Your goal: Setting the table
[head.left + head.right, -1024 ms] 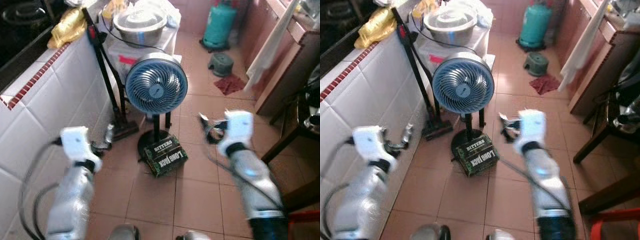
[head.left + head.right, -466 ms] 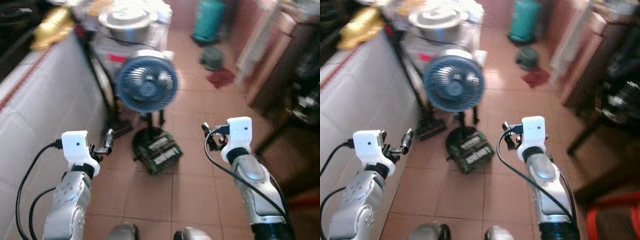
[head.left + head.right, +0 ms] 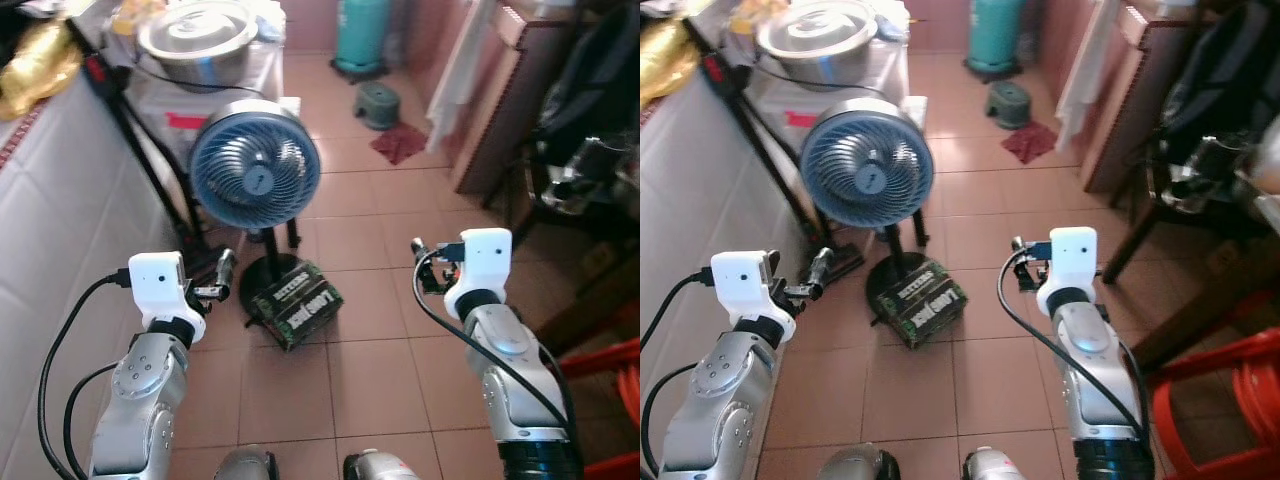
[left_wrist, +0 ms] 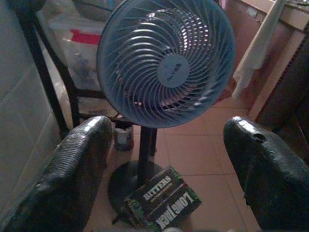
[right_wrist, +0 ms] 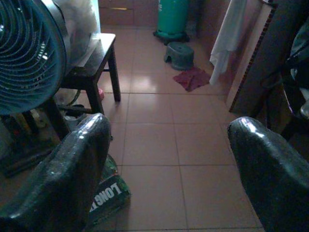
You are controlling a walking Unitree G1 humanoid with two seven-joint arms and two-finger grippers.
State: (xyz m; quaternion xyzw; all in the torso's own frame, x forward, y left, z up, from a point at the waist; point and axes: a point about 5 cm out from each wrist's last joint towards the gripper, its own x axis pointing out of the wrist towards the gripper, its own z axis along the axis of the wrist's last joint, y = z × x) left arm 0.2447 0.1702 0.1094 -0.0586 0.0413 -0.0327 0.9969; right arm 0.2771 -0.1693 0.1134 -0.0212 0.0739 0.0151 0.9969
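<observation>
Nothing is set yet. The left tool (image 4: 159, 159) is spread wide and empty before a round blue pedestal fan (image 3: 254, 179); the right tool (image 5: 169, 169) gapes empty over the terracotta tiled floor (image 3: 370, 340). Tableware cannot be made out.

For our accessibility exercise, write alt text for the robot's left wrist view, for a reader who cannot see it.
A blue standing fan faces the camera, framed between the left gripper's two open black fingers. At the fan's round base lies a dark box printed "BITTERS" and "LONG JACK" on the reddish tiled floor, with a white tiled wall alongside.
</observation>
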